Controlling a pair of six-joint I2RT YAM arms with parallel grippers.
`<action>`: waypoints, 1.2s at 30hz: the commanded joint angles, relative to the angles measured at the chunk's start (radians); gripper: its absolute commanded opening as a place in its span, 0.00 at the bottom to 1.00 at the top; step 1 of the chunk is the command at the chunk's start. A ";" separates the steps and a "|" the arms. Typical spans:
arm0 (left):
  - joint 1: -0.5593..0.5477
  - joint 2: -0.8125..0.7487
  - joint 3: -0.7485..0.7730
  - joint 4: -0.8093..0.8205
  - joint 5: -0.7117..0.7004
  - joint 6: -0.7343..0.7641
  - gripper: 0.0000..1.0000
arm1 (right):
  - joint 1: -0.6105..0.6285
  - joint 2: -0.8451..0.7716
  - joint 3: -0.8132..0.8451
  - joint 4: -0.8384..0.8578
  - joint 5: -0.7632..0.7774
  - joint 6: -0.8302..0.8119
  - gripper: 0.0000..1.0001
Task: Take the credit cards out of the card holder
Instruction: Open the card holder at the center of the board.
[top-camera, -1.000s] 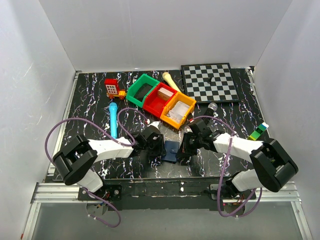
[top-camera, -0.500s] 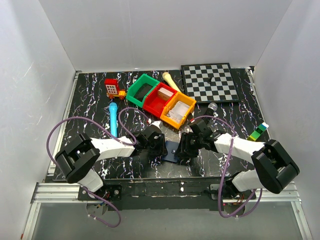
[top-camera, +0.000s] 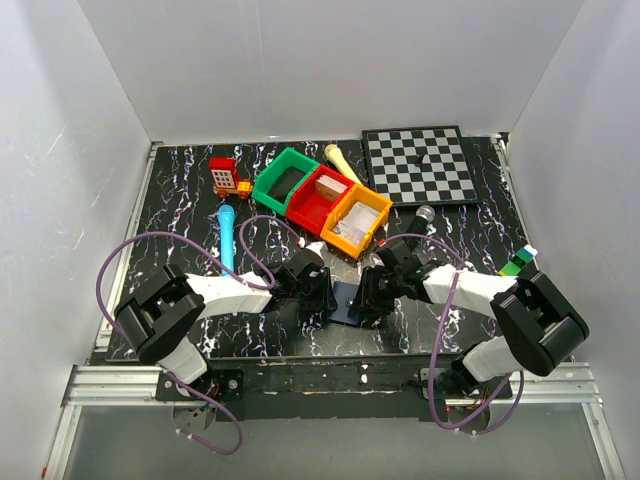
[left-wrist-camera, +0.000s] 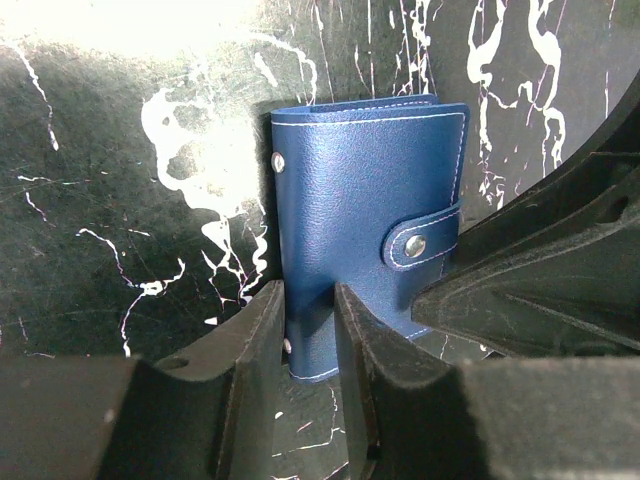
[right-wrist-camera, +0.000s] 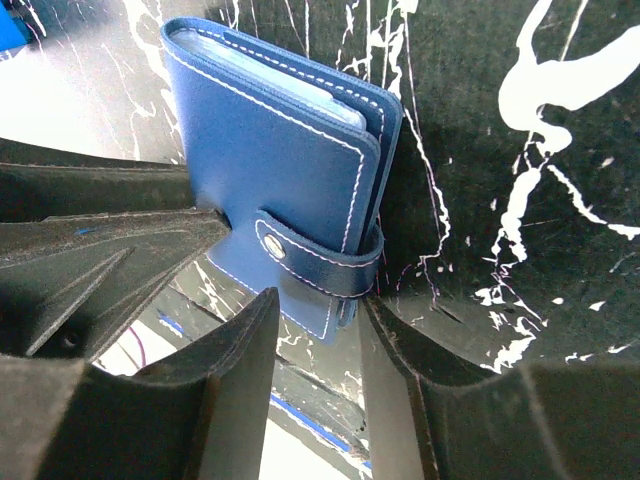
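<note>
The card holder (left-wrist-camera: 365, 200) lies closed on the black marbled counter (left-wrist-camera: 110, 230), dark blue side up, its strap (left-wrist-camera: 428, 240) snapped shut across the open edge (pale sleeves show at that edge in the right wrist view). It sits between the two hands, right at the fingertips of both.

The left hand (left-wrist-camera: 308, 292) has come at the spine end. Its fingers (left-wrist-camera: 250, 370) stand a narrow gap apart, with the holder's near corner in that gap. One finger is off the spine side and the other overlaps the cover. Whether they actually pinch the leather I cannot tell.

The right hand (right-wrist-camera: 318, 300) faces it from the other side. Its fingers (right-wrist-camera: 235, 380) are apart, wider than the left's, and straddle the corner where the strap wraps over the edge. The outer finger is just beside the strap (contact is not clear).

Past the fingertips of both hands, farther up the counter, three bins stand touching in a slanted row: an orange bin (top-camera: 357, 222) nearest the hands, then a red bin (top-camera: 322, 198), then a green bin (top-camera: 288, 178). A chessboard (top-camera: 420, 165) lies well beyond the right hand. A light blue toy microphone lies off the left hand's outer side, and a red toy (top-camera: 224, 175) sits beyond it. A green block (top-camera: 512, 268) sits off the right hand's outer side, near the counter's edge.
</note>
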 joint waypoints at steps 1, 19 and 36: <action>-0.005 0.045 -0.023 -0.088 0.005 0.012 0.24 | 0.000 0.015 -0.006 0.067 -0.030 0.014 0.43; -0.007 0.085 -0.024 -0.081 0.019 0.011 0.20 | -0.002 -0.083 -0.075 0.180 -0.033 0.030 0.41; -0.007 0.084 -0.028 -0.079 0.018 0.011 0.19 | -0.002 -0.127 -0.025 -0.055 0.027 -0.031 0.48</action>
